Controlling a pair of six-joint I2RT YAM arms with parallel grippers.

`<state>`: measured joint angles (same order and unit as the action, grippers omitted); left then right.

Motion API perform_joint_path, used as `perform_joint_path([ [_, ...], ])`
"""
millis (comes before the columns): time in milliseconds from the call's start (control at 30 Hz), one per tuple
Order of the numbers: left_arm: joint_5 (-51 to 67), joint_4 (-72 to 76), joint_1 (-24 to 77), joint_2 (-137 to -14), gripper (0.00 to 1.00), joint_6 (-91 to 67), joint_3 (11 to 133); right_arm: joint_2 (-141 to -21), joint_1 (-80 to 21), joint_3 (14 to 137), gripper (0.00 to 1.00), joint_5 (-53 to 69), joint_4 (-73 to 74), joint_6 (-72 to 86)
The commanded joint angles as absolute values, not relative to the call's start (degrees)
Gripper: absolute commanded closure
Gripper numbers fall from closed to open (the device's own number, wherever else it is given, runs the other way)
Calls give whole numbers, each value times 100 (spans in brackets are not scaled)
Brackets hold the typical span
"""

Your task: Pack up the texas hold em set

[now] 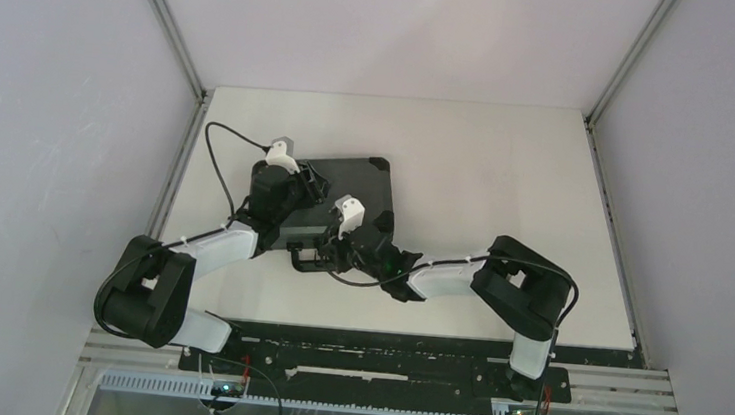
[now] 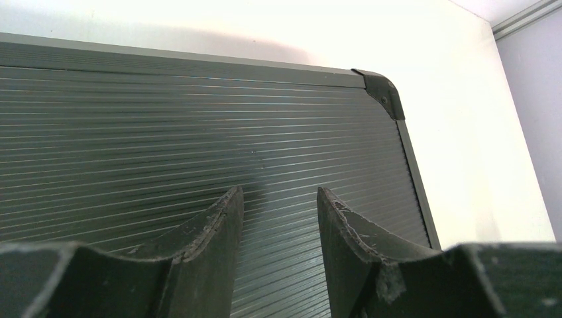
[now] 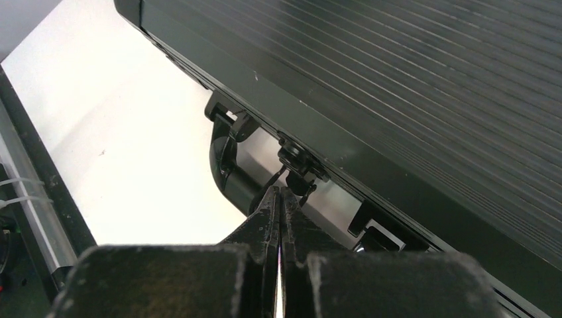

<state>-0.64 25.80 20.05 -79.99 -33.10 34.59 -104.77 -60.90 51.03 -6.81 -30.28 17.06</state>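
Note:
The black hard briefcase [image 1: 351, 178] lies closed and flat on the white table, its ribbed lid up. The chips, card decks and buttons are out of view. My left gripper [image 1: 313, 189] is open just above the lid [image 2: 166, 132], its fingertips [image 2: 232, 202] apart with nothing between them. My right gripper [image 1: 328, 248] is shut at the case's near side, where its tips [image 3: 280, 193] sit just below the small centre latch [image 3: 298, 162], in front of the curved black handle [image 3: 228, 169]. I see nothing held between its fingers.
The case's metal corner [image 2: 383, 93] lies near the bare white table [image 2: 464, 165]. The table's near edge and a black rail [image 3: 33, 199] run behind my right gripper. Grey walls close in the table on the left, back and right.

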Motion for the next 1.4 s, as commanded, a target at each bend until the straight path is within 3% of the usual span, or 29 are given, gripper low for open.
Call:
perform_joint_path([
  [0, -36, 2171, 2004, -8128, 50, -3325, 3270, -10480, -6073, 5065, 100, -638, -3326, 1798],
  [233, 12, 2188, 1998, -8164, 50, -3338, 3332, -10083, -6223, 4466, 100, -541, -3257, 2061],
  [433, 43, 2224, 2004, -8180, 50, -3350, 3313, -10507, -6468, 4198, 100, -198, -3821, 2500],
  [967, -72, 2101, 2003, -8066, 50, -3306, 3302, -11504, -5637, 4302, 100, 467, -5546, 3185],
  [1367, -48, 2100, 2003, -8101, 49, -3318, 3340, -11621, -5570, 4748, 100, 839, -5597, 3191],
])
